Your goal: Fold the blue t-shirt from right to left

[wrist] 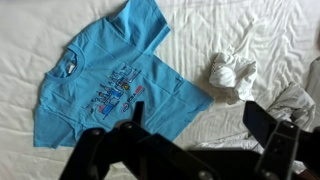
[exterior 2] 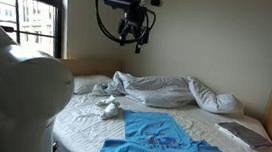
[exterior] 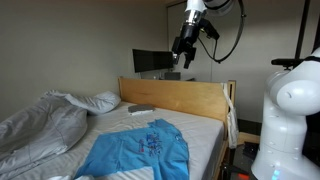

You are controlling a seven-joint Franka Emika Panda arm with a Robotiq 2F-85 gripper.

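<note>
The blue t-shirt lies spread flat on the white bed, with a darker blue print on its chest. It shows in both exterior views and in the wrist view. My gripper hangs high in the air above the bed, well clear of the shirt; it also shows in an exterior view. In the wrist view its two black fingers stand wide apart with only bed sheet and part of the shirt between them. It is open and empty.
A rumpled grey duvet and white pillow lie at one end of the bed. A small crumpled white cloth lies beside the shirt. A wooden footboard and a flat grey pad bound the other end.
</note>
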